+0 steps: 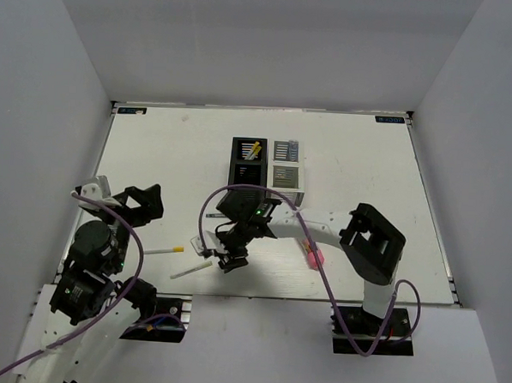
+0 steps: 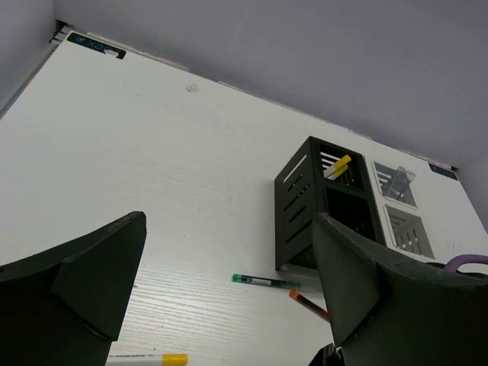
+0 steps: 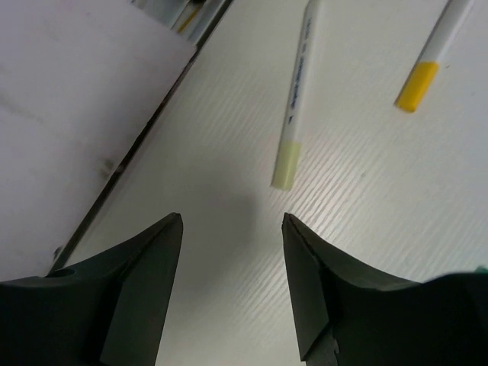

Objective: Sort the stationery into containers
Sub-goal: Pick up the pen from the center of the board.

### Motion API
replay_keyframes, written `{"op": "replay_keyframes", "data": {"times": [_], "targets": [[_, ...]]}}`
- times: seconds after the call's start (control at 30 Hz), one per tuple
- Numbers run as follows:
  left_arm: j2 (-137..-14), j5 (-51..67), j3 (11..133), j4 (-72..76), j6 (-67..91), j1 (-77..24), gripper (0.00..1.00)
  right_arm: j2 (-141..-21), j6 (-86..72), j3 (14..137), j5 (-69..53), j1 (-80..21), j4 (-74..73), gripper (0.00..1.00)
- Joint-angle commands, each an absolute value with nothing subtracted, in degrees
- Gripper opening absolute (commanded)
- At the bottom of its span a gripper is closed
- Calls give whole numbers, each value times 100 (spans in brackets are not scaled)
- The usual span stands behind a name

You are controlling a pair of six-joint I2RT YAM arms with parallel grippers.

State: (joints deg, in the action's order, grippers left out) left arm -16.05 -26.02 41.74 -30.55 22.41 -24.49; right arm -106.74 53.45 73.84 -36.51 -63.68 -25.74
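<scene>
While the right gripper [image 3: 232,221] hangs low over the table [image 3: 229,152] with its jaws part open and nothing between them, the nearest white stick [image 3: 296,91] lies just ahead of the fingertips. Its pale yellow tip points at the gripper and is not touched. A second white stick [image 3: 431,53], with a brighter tip, lies beside it, apart.

The left gripper [image 2: 229,221] is spread wide, empty, raised at the left and facing the bin block [image 2: 297,206]. The far black bin [image 1: 250,140] holds a yellow-tipped stick [image 2: 336,166]. The white bin [image 1: 288,142] next to it holds a clear tube [image 2: 396,181]. A dark slim pen [image 2: 263,281] and a red pen [image 2: 306,303] lie on the table just in front of the block. A pink tube [image 1: 313,256] lies by the right arm.

The step looks like picking up the nearest stick. To do it well:
- Ease forward until the shaft, not the tip, sits between the fingers.
- Set the jaws square across its length.
- Go right down to the table, since the stick is thin and probably rolls.
- Close fully and keep clear of the neighbouring stick.

The far black bin with the matching stick is the likely drop; tilt the stick upright before release.
</scene>
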Motion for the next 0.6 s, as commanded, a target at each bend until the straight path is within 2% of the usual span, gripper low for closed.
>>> {"op": "replay_keyframes", "data": {"times": [0.0, 0.33, 0.57], "targets": [[-1512, -2874, 4210, -3340, 2417, -2426, 99, -10766, 4966, 7743, -3173, -6538, -1716, 62], [-1397, -2874, 4210, -3340, 2417, -2426, 99, -11733, 4756, 8743, -3049, -7005, -1881, 63], [-1345, -2874, 4210, -3340, 2417, -2426, 99, -12147, 4693, 9132, -3120, -7119, -2206, 56]]}}
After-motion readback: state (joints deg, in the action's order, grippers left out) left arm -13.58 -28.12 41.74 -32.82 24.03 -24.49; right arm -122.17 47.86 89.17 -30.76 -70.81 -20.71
